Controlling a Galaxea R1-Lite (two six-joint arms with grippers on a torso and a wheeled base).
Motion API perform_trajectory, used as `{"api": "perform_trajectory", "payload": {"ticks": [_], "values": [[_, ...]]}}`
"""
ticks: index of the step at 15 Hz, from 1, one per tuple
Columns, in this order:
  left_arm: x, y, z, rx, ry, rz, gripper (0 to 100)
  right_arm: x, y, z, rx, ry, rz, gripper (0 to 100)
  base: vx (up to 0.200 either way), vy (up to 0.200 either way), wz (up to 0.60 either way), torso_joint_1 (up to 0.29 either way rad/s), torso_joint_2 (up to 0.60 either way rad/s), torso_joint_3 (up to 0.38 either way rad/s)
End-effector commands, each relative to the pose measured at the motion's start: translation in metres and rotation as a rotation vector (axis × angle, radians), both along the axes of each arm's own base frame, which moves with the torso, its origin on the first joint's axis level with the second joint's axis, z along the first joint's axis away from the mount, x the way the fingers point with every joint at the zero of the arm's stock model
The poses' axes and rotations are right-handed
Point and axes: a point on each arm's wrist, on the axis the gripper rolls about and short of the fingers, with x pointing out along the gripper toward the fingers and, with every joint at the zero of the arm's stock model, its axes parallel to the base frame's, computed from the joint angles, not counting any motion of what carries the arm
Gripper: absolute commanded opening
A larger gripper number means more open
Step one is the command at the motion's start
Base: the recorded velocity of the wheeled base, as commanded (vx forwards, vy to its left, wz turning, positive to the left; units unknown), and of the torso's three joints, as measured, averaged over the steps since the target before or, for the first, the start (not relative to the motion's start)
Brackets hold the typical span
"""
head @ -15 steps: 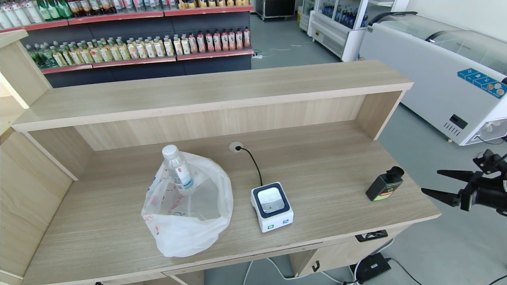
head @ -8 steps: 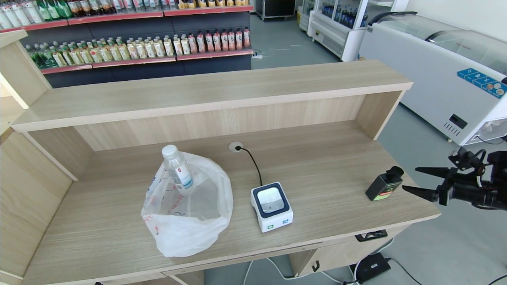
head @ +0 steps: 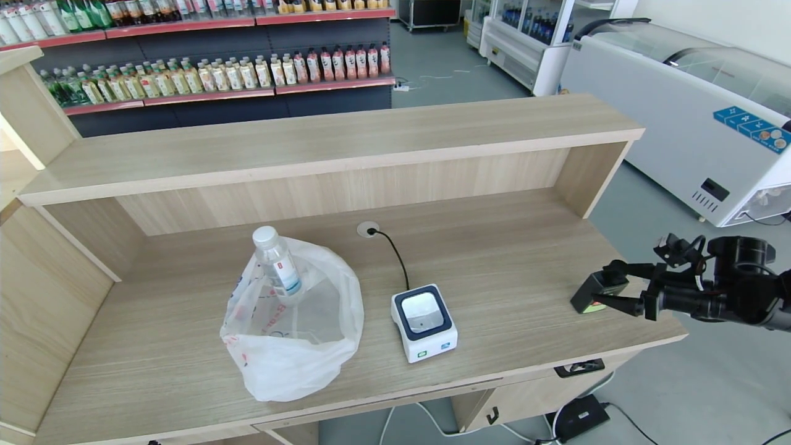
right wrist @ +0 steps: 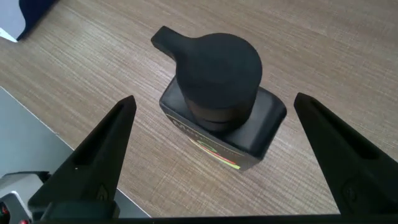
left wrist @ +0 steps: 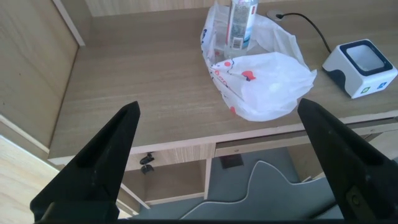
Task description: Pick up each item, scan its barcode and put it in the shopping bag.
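Note:
A small black bottle (head: pixel 594 292) with a black spout cap and a green-red label stands at the counter's right end. My right gripper (head: pixel 612 285) is open, its two fingers on either side of the black bottle (right wrist: pixel 217 93) without touching it. A white plastic shopping bag (head: pixel 290 321) lies at the counter's middle left, with a clear water bottle (head: pixel 276 259) upright in it. The white barcode scanner (head: pixel 424 321) sits just right of the bag. My left gripper (left wrist: pixel 217 162) hangs open off the counter's front, short of the shopping bag (left wrist: pixel 261 81).
A black cable (head: pixel 392 253) runs from the scanner to a grommet in the counter. A raised wooden ledge (head: pixel 334 148) closes the back and a side panel (head: pixel 43 290) the left. The counter's right edge (head: pixel 670 330) lies just beside the black bottle.
My right gripper has moved left from beyond the counter's right edge until its open fingers straddle the black bottle. The bag, water bottle and scanner stay put.

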Motion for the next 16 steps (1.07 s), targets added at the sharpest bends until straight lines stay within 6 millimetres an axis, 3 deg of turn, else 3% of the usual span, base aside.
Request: {"api": "perform_trajectory", "payload": {"ticks": [1,10,11,16], "values": [[0.000,0.000,0.000,0.000,0.000,0.001,100,0.007,0.010,-0.008,0.005,0.013,0.030,100,0.000,0.000,0.00,0.000,0.00,0.000],[0.000,0.000,0.000,0.000,0.000,-0.001,100,0.021,0.032,-0.027,0.015,0.048,0.090,100,0.000,0.000,0.00,0.000,0.00,0.000],[0.000,0.000,0.000,0.000,0.000,0.001,100,0.021,0.034,-0.028,0.016,0.050,0.094,0,0.000,0.000,0.00,0.000,0.00,0.000],[0.000,0.000,0.000,0.000,0.000,0.001,100,0.022,0.040,-0.011,-0.005,-0.001,0.112,0,0.000,0.000,0.00,0.000,0.00,0.000]]}}
